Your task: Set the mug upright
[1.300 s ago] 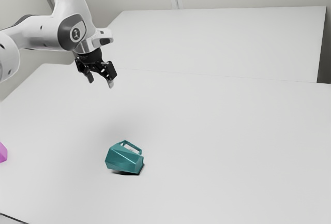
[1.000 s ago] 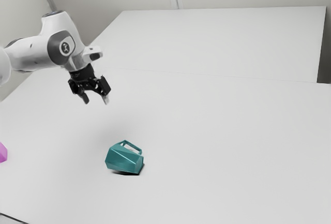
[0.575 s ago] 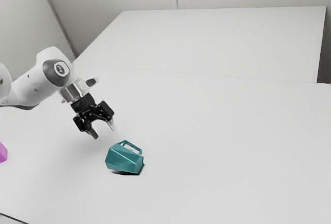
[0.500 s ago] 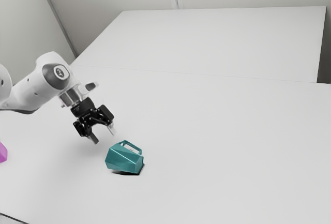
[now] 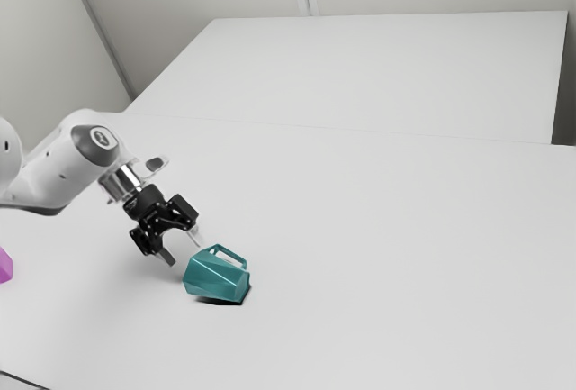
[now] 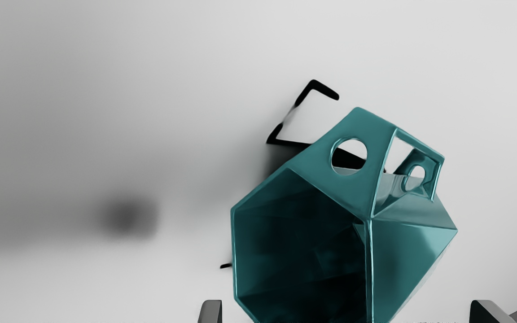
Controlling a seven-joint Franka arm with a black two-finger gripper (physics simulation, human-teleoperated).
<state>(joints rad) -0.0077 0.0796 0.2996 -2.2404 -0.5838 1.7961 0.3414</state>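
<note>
My gripper [image 5: 184,251] hangs tilted just above the table, beside the mug on the side toward the exterior view's left, its fingers spread wide. The teal faceted mug [image 5: 214,278] lies on its side, handle pointing up and away. In the wrist view the gripper [image 6: 346,312] stands open, one fingertip at either side of the mug [image 6: 411,251], with gaps to both. The mug's dark open mouth faces the camera, and its handle has a round hole. Part of its lower body is cut off by the picture's edge.
The mug rests on a broad white table [image 5: 378,246]. A magenta object [image 5: 4,266] sits at the exterior view's left edge. A dark line [image 5: 25,380] runs across the near left corner.
The arm has come down from high above the table toward the mug, tilting as it lowered. Over the last half second it sank a little further. The mug has not moved.
</note>
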